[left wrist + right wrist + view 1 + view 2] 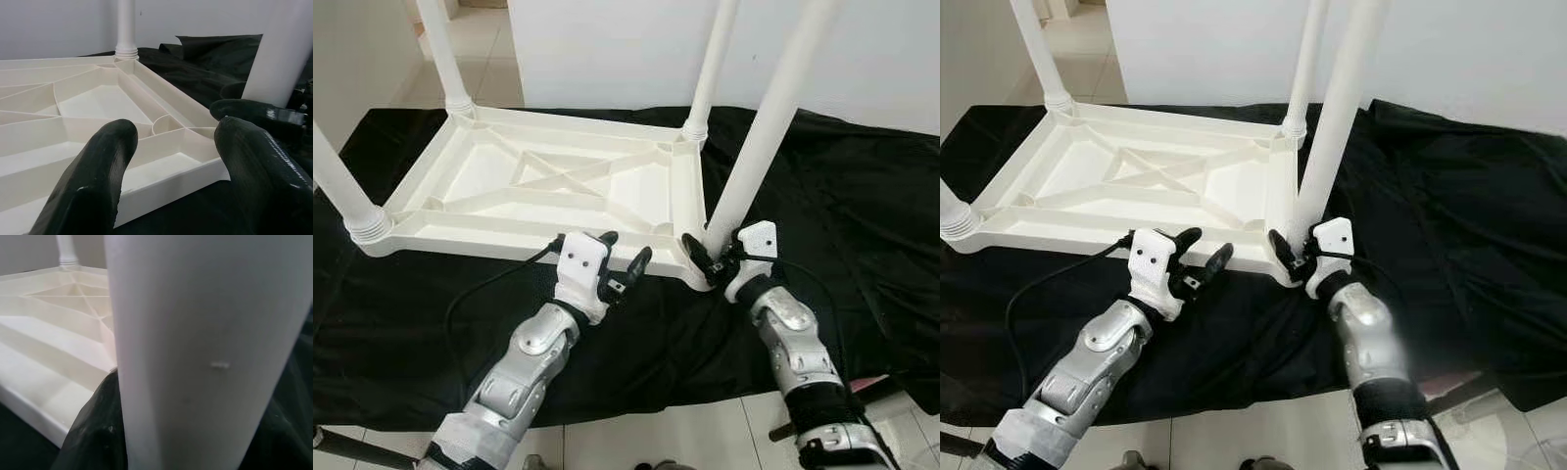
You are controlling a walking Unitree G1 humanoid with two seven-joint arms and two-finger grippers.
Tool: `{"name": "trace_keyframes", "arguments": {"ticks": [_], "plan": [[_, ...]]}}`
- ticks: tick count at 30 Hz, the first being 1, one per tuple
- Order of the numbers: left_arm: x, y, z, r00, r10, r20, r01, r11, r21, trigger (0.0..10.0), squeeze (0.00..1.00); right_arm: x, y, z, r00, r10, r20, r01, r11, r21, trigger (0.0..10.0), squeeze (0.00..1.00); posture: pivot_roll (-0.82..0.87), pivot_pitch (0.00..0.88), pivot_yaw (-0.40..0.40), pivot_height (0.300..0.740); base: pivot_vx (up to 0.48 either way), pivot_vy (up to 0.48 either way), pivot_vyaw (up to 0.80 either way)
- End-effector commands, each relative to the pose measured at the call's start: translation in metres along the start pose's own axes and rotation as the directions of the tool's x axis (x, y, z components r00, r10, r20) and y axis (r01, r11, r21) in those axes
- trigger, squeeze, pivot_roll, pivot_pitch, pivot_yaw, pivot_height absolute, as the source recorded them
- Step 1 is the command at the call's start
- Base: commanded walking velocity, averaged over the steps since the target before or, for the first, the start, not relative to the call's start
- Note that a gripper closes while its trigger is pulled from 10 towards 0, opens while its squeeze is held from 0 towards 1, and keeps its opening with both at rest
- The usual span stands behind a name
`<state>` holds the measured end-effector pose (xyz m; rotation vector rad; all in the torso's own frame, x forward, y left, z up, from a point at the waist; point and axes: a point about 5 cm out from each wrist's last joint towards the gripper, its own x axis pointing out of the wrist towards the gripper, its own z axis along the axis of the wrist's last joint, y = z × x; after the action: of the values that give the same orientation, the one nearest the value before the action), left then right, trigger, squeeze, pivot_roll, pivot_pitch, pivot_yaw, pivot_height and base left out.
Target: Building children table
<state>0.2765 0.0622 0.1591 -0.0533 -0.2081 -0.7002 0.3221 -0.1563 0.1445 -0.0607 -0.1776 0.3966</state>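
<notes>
A white plastic table top (pixel 524 231) lies upside down on a black cloth (pixel 862 225). Three white legs stand in its corners: far left (pixel 445 54), far right (pixel 710 69) and near left (pixel 337 186). A fourth leg (pixel 766 132) leans over the near right corner, its lower end at the socket. My right gripper (pixel 710 258) is shut on that leg's base; up close the leg (pixel 195 357) has a black finger (pixel 93 431) beside it. My left gripper (pixel 626 251) hovers open at the table's near rim, fingers (pixel 98 166) apart and holding nothing.
The black cloth covers a raised work surface under and around the table, bunched at the right. Pale floor tiles (pixel 656 436) show at its near edge. A white wall (pixel 607 49) rises just behind the table. A black cable (pixel 480 289) trails from my left wrist.
</notes>
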Motion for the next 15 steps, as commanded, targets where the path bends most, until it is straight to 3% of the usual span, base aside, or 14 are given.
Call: {"name": "trace_keyframes", "arguments": {"ticks": [1,5,8,11,12,13,15], "plan": [[-0.003,-0.01,-0.002,0.984,-0.177,-0.019,0.177,0.984,-0.009,10.0,0.0,-0.005,0.004,-0.01,0.998,-0.038,-0.057,0.039,0.999,0.013,10.0,0.0,-0.03,0.121,0.002,0.74,0.0,0.0,0.0],[-0.005,-0.01,-0.002,0.984,-0.175,-0.023,0.175,0.985,-0.01,10.0,0.0,-0.008,0.012,-0.006,0.992,-0.119,-0.042,0.12,0.992,0.025,10.0,0.0,-0.03,0.124,0.001,0.74,0.0,0.0,0.0],[-0.005,-0.011,-0.002,0.985,-0.173,-0.024,0.172,0.985,-0.01,10.0,0.0,-0.01,0.02,-0.004,0.94,-0.337,-0.049,0.34,0.937,0.079,10.0,0.0,-0.03,0.124,-0.004,0.74,0.0,0.0,0.0],[-0.004,-0.011,-0.002,0.985,-0.169,-0.022,0.169,0.986,-0.01,10.0,0.0,-0.011,0.024,-0.005,0.91,-0.411,-0.053,0.414,0.905,0.1,10.0,0.0,-0.03,0.126,-0.007,0.74,0.0,0.0,0.0],[-0.003,-0.011,-0.002,0.987,-0.162,-0.021,0.161,0.987,-0.009,10.0,0.0,-0.011,0.031,-0.007,0.872,-0.484,-0.074,0.49,0.861,0.135,10.0,0.0,-0.03,0.128,-0.008,0.74,0.0,0.0,0.0],[-0.003,-0.011,-0.002,0.987,-0.162,-0.021,0.161,0.987,-0.009,10.0,0.0,-0.011,0.031,-0.007,0.872,-0.484,-0.074,0.49,0.861,0.135,10.0,0.0,-0.03,0.128,-0.008,0.74,0.0,0.0,0.0],[-0.002,-0.012,-0.001,0.988,-0.155,-0.015,0.155,0.988,-0.018,10.0,0.0,-0.008,0.036,-0.007,0.826,-0.555,-0.102,0.564,0.817,0.121,10.0,0.0,-0.04,0.129,-0.013,0.74,0.0,0.0,0.0]]}}
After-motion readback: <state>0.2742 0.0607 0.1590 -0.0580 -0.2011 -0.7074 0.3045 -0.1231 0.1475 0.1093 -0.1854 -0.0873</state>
